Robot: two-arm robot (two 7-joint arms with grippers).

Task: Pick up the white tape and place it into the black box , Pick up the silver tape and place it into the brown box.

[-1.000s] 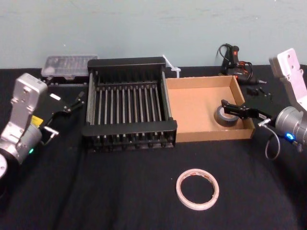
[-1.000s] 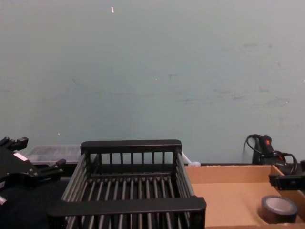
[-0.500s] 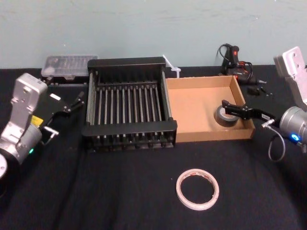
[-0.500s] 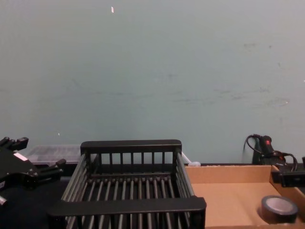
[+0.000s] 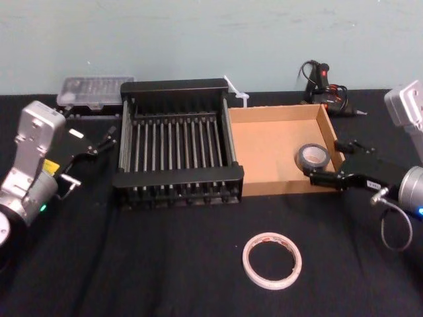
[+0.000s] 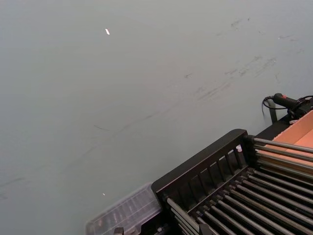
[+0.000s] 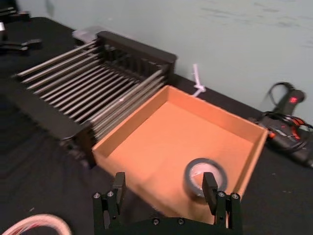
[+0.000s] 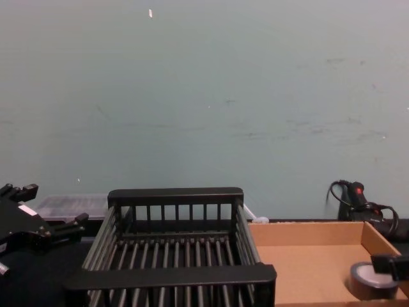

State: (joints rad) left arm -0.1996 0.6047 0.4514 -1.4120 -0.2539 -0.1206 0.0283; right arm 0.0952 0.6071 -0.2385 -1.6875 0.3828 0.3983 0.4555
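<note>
The small, thick roll of dark grey-silver tape is lying flat inside the shallow brown cardboard tray, close to its front right corner. The right gripper is being held at that same corner, near the roll but apart from it, with its jaws being kept wide apart and clamped on nothing. The large, thin white ring of tape is resting on the black cloth-covered worktop, in front of the 2 containers and well apart from both. The black slatted crate is sitting just beside the tray, on its left. The left gripper is being held left of the crate, its jaws apart and clamped on nothing.
</note>
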